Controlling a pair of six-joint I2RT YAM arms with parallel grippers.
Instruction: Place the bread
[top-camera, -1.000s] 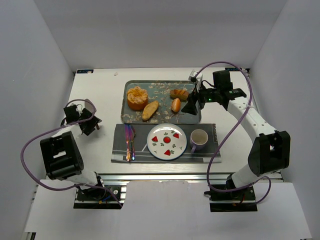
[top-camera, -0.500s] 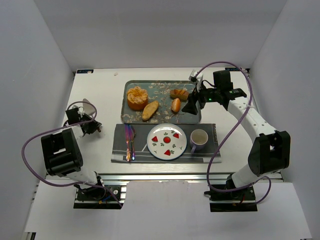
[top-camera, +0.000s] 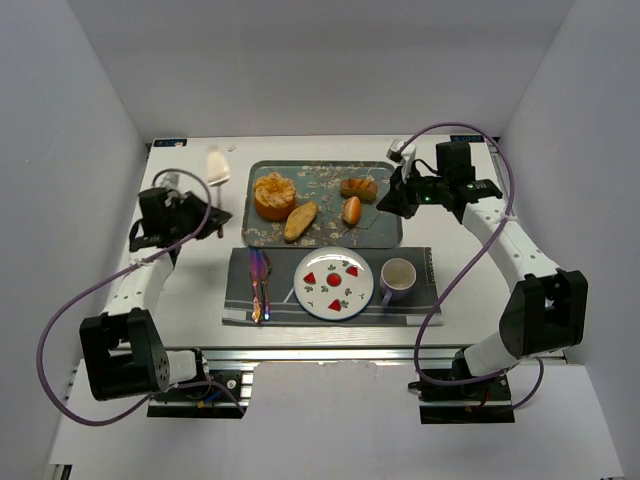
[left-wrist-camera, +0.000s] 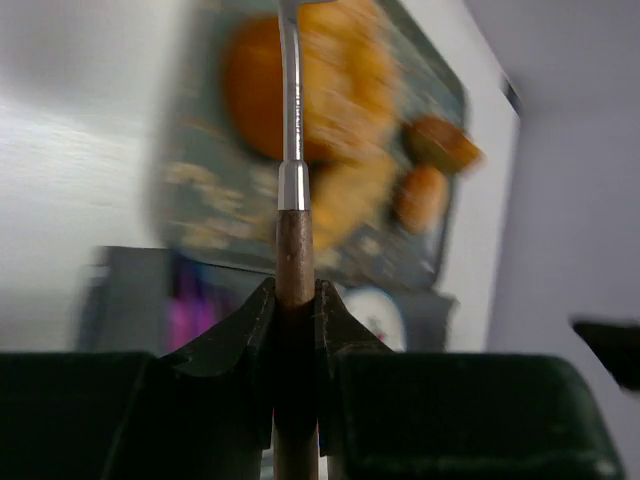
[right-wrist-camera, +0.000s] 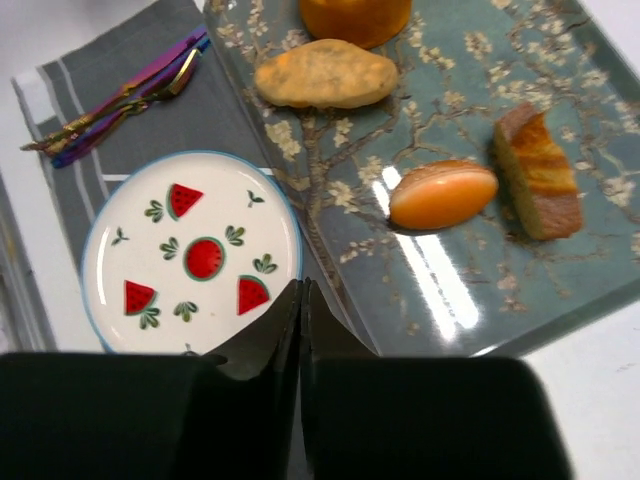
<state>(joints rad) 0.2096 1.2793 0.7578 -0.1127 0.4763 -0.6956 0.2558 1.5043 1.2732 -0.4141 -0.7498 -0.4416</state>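
The bread is a pale golden-tan roll with tapered ends. It lies on the floral tray, and the right wrist view shows the bread at the top. My left gripper hovers left of the tray, shut on the brown wooden handle of a spatula. The spatula's white blade points to the far side. Blurred bread lies behind the metal shaft. My right gripper hangs over the tray's right end. In its wrist view the right gripper is shut on nothing.
A watermelon-print plate sits on the grey placemat, between iridescent cutlery and a lilac mug. The tray also holds a big round orange bun, an orange oval roll and a brown pastry.
My left arm has swung from the table's left edge up toward the tray, its gripper shutting on the spatula. My right gripper has shut and drawn slightly back to the right.
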